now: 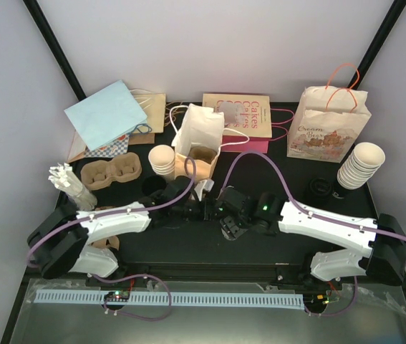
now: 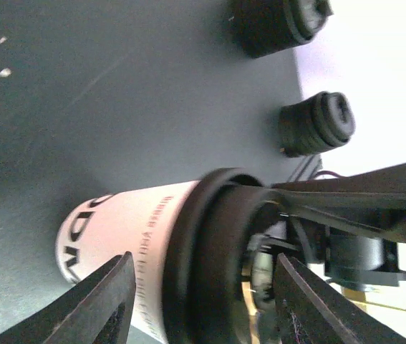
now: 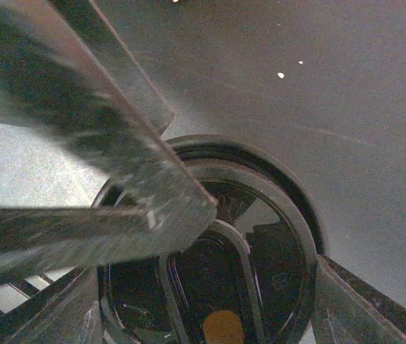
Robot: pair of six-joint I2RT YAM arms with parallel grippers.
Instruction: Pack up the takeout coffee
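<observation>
Flanking the frame on the left wrist view, the 2 fingers of my left gripper (image 2: 204, 264) stand wide apart, with the takeout cup (image 2: 127, 222) lying between them. I cannot tell whether they touch it. It is 1 cream-white cup with black lettering too blurred to read, and 1 black lid (image 3: 278, 244) sits on its mouth. My right gripper (image 3: 206, 287) has a finger against each side of the lid's rim, clamped on it.

From above, both arms meet at the table's centre and hide the cup. I count 2 stacks of cream cups (image 1: 163, 159) (image 1: 360, 165) and 1 brown pulp carrier (image 1: 109, 173) showing 2 wells. Behind them are 1 light blue bag (image 1: 106, 115), 1 white bag (image 1: 199, 129), 1 bag printed "Cakes" (image 1: 236, 113) and 1 reading "Cream" (image 1: 328, 127).
</observation>
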